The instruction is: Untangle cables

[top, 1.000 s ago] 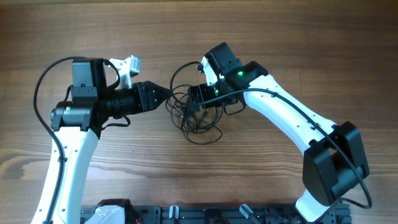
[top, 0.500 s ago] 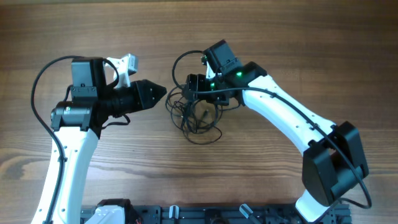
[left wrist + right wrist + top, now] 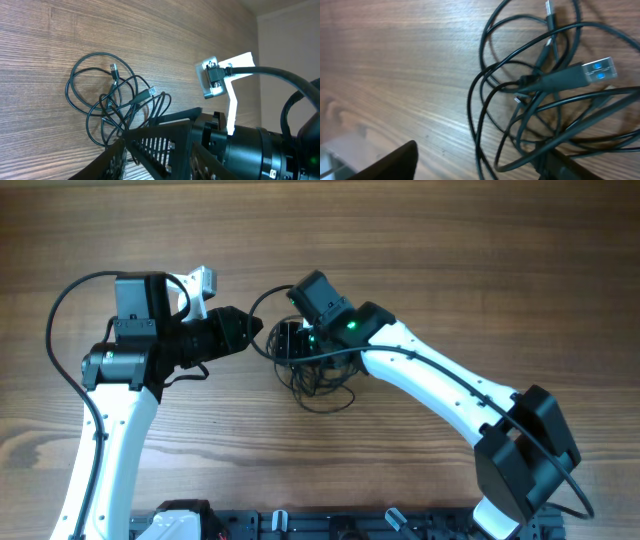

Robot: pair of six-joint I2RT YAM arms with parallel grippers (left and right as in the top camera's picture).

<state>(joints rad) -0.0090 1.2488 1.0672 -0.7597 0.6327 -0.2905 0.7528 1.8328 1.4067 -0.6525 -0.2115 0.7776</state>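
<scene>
The cables (image 3: pixel 322 388) are thin black cords in one loose tangle at the table's middle. They also show in the left wrist view (image 3: pixel 107 100) and the right wrist view (image 3: pixel 530 85), where a USB plug (image 3: pixel 592 70) with a blue insert lies on top. My left gripper (image 3: pixel 258 330) is part open at the tangle's left edge, and a strand runs into its tips (image 3: pixel 121 136). My right gripper (image 3: pixel 290 340) is open low over the tangle's upper left, with several strands below its fingers (image 3: pixel 475 162).
The wooden table (image 3: pixel 450 250) stretches all round the tangle. A white camera mount (image 3: pixel 205 283) sticks out from my left arm. A black rail (image 3: pixel 300 525) runs along the front edge.
My right gripper has moved left over the tangle, toward the left gripper. My left gripper has drawn back a little to the left. The top cable loop has shifted left.
</scene>
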